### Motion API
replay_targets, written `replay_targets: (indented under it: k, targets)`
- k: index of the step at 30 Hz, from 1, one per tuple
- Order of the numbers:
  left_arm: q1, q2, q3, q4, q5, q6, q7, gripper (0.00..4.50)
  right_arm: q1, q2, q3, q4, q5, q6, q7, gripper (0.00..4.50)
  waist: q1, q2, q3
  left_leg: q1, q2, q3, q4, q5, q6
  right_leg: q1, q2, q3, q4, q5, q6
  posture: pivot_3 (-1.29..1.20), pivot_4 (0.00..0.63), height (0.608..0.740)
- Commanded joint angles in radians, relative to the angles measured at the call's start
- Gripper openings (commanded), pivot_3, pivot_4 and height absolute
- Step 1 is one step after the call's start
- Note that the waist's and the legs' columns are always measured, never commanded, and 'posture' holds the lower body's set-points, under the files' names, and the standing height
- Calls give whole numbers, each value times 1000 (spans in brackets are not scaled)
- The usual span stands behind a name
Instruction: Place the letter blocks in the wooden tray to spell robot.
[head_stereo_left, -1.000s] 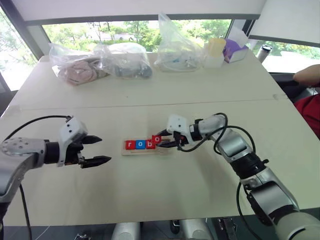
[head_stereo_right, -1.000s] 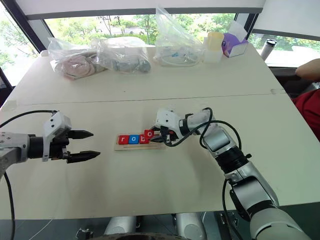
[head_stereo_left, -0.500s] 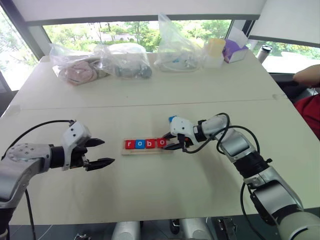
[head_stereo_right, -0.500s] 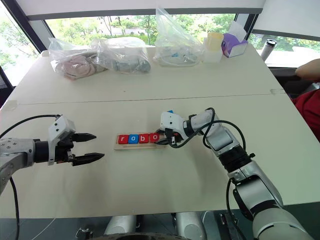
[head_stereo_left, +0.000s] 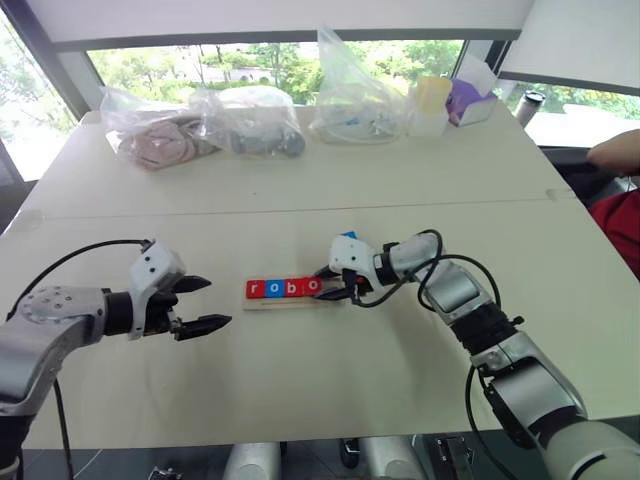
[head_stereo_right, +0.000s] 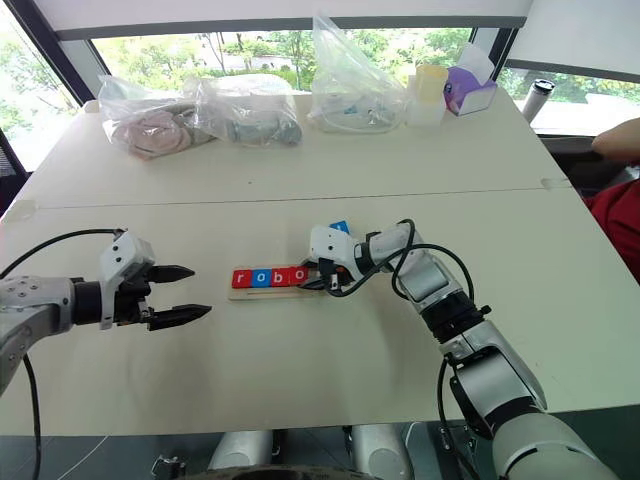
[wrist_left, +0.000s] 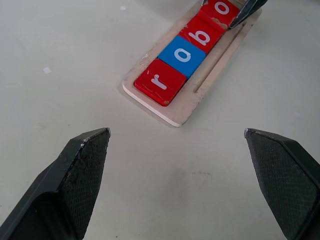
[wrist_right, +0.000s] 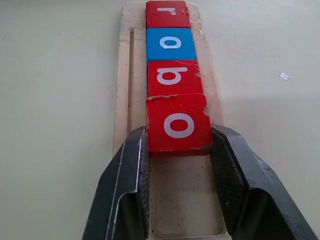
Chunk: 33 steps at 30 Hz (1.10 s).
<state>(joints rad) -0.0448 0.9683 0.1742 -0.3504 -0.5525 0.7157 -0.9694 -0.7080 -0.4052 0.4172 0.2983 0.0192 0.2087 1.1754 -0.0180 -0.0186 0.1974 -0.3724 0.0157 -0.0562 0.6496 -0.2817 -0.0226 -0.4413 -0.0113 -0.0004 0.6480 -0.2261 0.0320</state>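
Left gripper (head_stereo_left: 205, 304) hovers with jaws wide apart; right gripper (wrist_right: 179, 150) points leftward, jaws clamped.

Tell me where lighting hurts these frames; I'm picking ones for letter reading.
Eye views: the bright windows wash out behind the bags; the tiles are evenly lit. Right wrist view: letters crisp, the red o tile between the right tool's fingers. Left wrist view: no glare.

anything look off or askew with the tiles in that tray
Mostly tidy: r, o, b sit flush in the wooden tray. The second o tile is chipped along its top edge and overlaps the b tile slightly, clamped between the right gripper fingers. The last slot is empty.
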Motion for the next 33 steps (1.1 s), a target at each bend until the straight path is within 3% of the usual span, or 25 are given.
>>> replay_targets:
  k: [1, 3, 10, 17, 21, 26, 33]
  targets:
    - [2, 2, 24, -16, 3, -12, 4, 4500, -11, 12, -5, -27, -1, -9, -1, 1127, -1, 0, 0, 0, 0, 0, 0, 0, 0, 0, 0, 0, 0, 0, 0, 0, 150, 740]
    - [2, 2, 24, -15, 3, -14, 6, 4500, -10, 11, -6, -28, -1, -7, 1, 1127, -1, 0, 0, 0, 0, 0, 0, 0, 0, 0, 0, 0, 0, 0, 0, 0, 150, 740]
    - [-8, -4, 11, -8, 8, -19, 15, 4500, -20, 26, -27, -14, -9, -18, -45, 4491, -1, 0, 0, 0, 0, 0, 0, 0, 0, 0, 0, 0, 0, 0, 0, 0, 150, 740]
    - [-11, -6, 11, -11, 10, -23, 20, 4500, -64, 26, -164, -63, 65, 109, -136, 4491, 0, 0, 0, 0, 0, 0, 0, 0, 0, 0, 0, 0, 0, 0, 0, 0, 150, 740]
    - [-41, -33, 44, -22, -17, -12, 43, 4500, -60, 40, -254, -110, 38, 321, -340, 4491, 1, 0, 0, 0, 0, 0, 0, 1, -1, 0, 0, 0, 0, 0, 0, 0, 150, 740]
    - [-163, -70, 80, -15, -79, 25, 85, 4500, -5, 218, -365, -268, 5, 706, -708, 4491, 0, -1, -1, -1, 0, -3, 0, 2, -3, 0, -1, 0, 1, 1, -1, 0, 150, 740]
    - [-300, -95, 71, 45, -81, 17, 122, 4500, 76, 360, -377, -387, -26, 856, -933, 4491, -2, 0, -1, -1, 0, -2, -1, 2, -4, -1, 0, 0, 1, 1, -1, 0, 150, 740]
